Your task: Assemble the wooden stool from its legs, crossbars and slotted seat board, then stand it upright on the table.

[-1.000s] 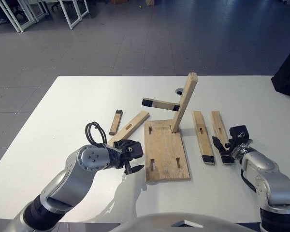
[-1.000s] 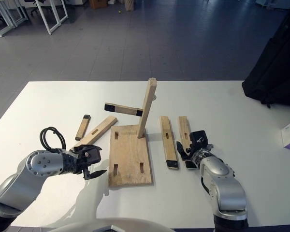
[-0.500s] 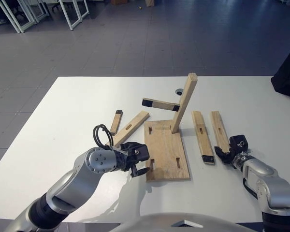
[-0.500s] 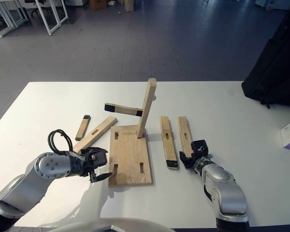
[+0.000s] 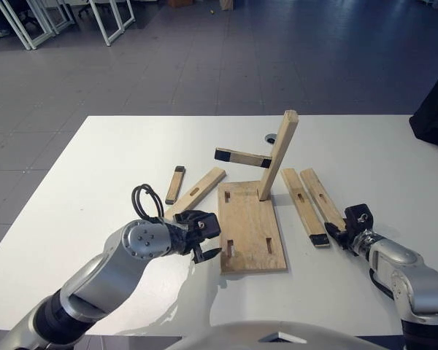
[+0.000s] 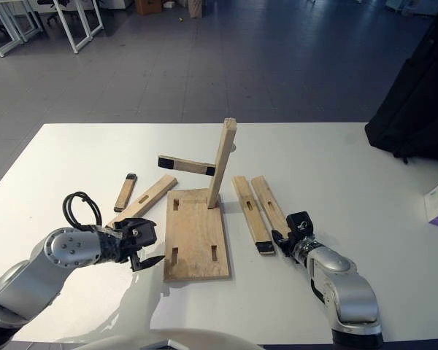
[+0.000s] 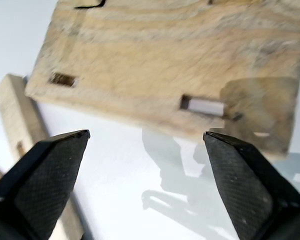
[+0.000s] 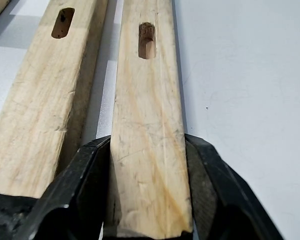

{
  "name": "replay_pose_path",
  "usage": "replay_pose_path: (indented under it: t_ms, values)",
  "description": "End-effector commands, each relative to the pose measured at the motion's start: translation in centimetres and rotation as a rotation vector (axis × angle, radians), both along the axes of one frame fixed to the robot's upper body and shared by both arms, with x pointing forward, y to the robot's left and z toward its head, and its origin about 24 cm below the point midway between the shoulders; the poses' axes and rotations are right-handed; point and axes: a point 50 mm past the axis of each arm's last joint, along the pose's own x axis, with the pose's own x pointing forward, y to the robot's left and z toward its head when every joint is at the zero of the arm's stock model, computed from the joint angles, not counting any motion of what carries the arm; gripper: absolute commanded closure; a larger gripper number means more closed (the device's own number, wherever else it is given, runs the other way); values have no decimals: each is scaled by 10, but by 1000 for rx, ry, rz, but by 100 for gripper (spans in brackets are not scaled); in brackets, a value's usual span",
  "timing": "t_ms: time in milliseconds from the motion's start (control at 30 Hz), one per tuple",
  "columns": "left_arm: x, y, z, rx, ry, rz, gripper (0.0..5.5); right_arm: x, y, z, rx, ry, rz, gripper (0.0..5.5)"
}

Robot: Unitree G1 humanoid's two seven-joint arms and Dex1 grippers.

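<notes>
The slotted seat board (image 5: pixel 250 226) lies flat mid-table, with one leg (image 5: pixel 277 154) standing in its far right slot and a black-tipped crossbar (image 5: pixel 241 157) sticking out of that leg to the left. Two loose legs lie to its right, the inner one (image 5: pixel 303 205) and the outer one (image 5: pixel 323 198), both slanted. My right gripper (image 5: pixel 341 235) is shut on the near end of the outer leg (image 8: pixel 149 150). Just off the board's near left corner, my left gripper (image 5: pixel 204 248) is open. Between its fingertips (image 7: pixel 50 170), the board's edge (image 7: pixel 180 55) shows.
Another slotted leg (image 5: pixel 196 191) and a short black-tipped crossbar (image 5: pixel 174 184) lie left of the board. A small round hole (image 5: pixel 269 136) is in the table behind the upright leg. White tabletop stretches free at the far left and far right.
The two loose legs have swung so their far ends lie closer to the board, with my right gripper on the outer one. My left gripper moved toward the board, then back slightly.
</notes>
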Motion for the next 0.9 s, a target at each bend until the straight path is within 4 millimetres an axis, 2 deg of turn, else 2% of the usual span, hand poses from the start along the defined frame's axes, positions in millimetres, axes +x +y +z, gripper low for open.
replay_pose_path:
  t_ms: [33, 133, 200, 267, 367, 533, 600, 700, 733, 800, 900]
  values:
    - [-1, 10, -15, 72, 39, -5, 130, 11, -8, 11, 34, -52, -83, 347]
    - [-5, 5, -41, 115, 83, -43, 130, 29, -5, 41, 77, -219, -119, 347]
    - [-8, -1, -51, 108, 98, -46, 130, 43, -1, 63, 95, -320, -104, 347]
    - [-6, -10, -49, 63, 83, -37, 130, 51, 2, 78, 107, -381, -94, 347]
    - [-4, -20, -39, -46, 87, 2, 130, 58, 5, 91, 121, -436, -92, 347]
    - [-3, -24, -24, -190, 117, 73, 130, 63, 4, 102, 126, -491, -92, 347]
    - [4, -15, -7, -276, 116, 103, 130, 65, -1, 114, 127, -546, -102, 347]
    - [25, 2, 48, -670, 99, 124, 130, 70, 0, 159, 222, -704, -5, 347]
    - [30, 8, 63, -825, 121, 93, 130, 69, 8, 174, 285, -739, 95, 347]
    - [38, 17, 80, -1072, 201, 16, 130, 65, 29, 193, 434, -763, 319, 347]
    - [52, 21, 89, -1331, 324, -75, 130, 57, 61, 197, 653, -663, 645, 347]
